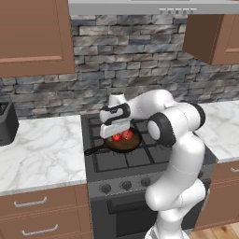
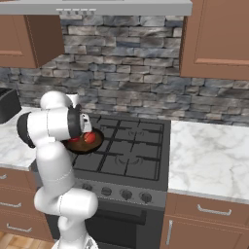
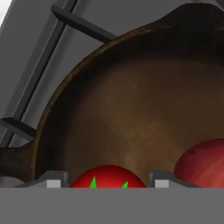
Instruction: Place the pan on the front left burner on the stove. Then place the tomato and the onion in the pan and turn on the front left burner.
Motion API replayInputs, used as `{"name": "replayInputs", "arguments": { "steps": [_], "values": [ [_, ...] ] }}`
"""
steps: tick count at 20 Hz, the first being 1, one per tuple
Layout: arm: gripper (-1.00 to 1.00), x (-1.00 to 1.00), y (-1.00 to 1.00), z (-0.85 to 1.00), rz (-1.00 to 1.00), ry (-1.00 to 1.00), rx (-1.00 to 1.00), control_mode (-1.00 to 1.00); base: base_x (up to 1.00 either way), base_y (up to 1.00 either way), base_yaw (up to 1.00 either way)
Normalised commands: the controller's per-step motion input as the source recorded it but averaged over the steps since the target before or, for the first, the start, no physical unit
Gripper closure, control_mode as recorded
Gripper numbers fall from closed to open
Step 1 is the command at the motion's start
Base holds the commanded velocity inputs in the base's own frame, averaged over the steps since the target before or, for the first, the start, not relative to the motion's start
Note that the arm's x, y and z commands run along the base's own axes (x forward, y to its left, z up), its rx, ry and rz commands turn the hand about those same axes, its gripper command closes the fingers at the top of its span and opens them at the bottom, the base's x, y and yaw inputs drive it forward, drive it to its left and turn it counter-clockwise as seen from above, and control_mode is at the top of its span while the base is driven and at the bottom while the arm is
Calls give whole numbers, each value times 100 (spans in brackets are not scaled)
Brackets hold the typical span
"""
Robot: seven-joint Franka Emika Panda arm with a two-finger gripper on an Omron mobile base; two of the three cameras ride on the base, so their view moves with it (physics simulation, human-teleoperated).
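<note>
The fingers [image 3: 105, 181] are hovering low over the pan [image 3: 131, 109], and their two small grey tips are standing apart on either side of the tomato [image 3: 107, 176]. The tomato, a glossy bright-red ball with a little green star cap, is sitting between the tips, but whether they are pressing on it or standing free of it, I cannot tell. The onion [image 3: 204, 162], a duller red, smooth round ball, is lying in the pan just to one side of the fingers, apart from the tomato. The pan is a round, dark cast-iron skillet with a worn, brownish inner face and a raised rim; it is spreading out wide ahead of the fingers. In the left base view the pan [image 1: 125, 144] is resting on the front left burner [image 1: 113, 158], a square black iron grate of the stove [image 1: 140, 186], and its long thin black handle is pointing away toward the white marble surface [image 1: 39, 154]. The stove is dark grey, with small round knobs [image 1: 126, 185] in a row below the grates.
</note>
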Motion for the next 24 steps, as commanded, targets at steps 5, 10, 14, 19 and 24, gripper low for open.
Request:
{"name": "replayInputs", "arguments": {
  "steps": [5,10,14,19,24],
  "values": [
    [100,10,0,-19,0,7,0,-100,0,0,0],
    [-100,7,0,-13,-1,5,0,-100,0,0,0],
    [-100,1,0,-2,-1,3,-1,-100,0,0,0],
    [-100,0,0,0,0,0,-2,-100,0,0,0],
    [-100,-4,0,0,0,0,-2,-100,0,0,0]
  ]
}}
